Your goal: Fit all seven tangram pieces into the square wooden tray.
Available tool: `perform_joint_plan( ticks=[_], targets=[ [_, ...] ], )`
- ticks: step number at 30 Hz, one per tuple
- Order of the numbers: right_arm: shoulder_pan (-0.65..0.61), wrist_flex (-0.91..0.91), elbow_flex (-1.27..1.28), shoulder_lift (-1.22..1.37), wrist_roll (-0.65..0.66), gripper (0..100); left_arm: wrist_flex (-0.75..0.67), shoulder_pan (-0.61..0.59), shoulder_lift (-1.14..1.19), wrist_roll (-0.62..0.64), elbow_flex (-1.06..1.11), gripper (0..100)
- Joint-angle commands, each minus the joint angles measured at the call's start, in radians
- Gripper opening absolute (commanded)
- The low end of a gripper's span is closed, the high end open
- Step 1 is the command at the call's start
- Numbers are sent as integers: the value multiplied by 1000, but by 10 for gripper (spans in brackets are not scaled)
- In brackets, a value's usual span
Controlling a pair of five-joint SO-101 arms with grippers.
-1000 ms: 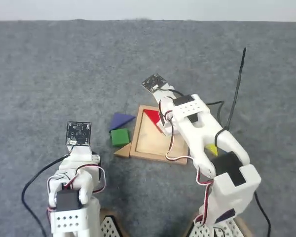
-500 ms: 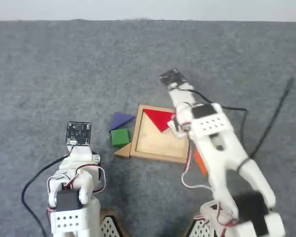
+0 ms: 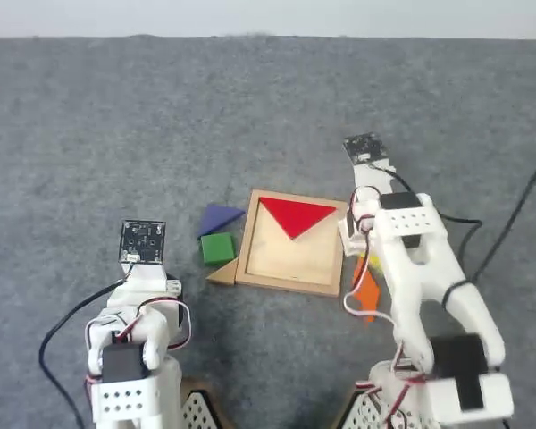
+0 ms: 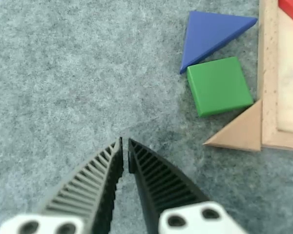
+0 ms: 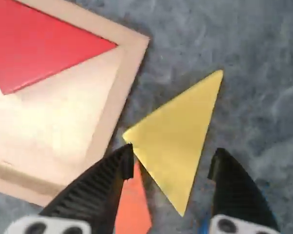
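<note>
Right arm (image 3: 409, 246) now off tray (image 3: 286, 283), jaws wide over yellow triangle (image 5: 178, 139)

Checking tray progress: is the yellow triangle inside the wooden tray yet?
No, the yellow triangle lies on the grey mat outside the rim of the wooden tray, between the open right tool tips.

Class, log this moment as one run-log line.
tray: red triangle inside | right gripper: open over yellow triangle beside tray | left gripper: shut, near green square | outside: blue triangle, tan triangle, orange piece
</note>
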Motion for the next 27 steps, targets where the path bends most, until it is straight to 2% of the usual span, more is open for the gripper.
perform_joint_plan(
  ticks=[1, 7, 17, 22, 27],
  targets=[
    [31, -21, -100, 62, -23, 259, 3, -2, -18, 17, -13, 18],
    [35, -21, -181, 151, -40, 261, 3, -2, -18, 17, -13, 18],
    [18, -5, -147, -35, -44, 260, 3, -2, -18, 17, -13, 18],
    [-41, -16, -160, 59, -48, 260, 3, -2, -18, 17, -13, 18],
    [-16, -12, -206, 171, -80, 262, 3, -2, -18, 17, -13, 18]
  ],
)
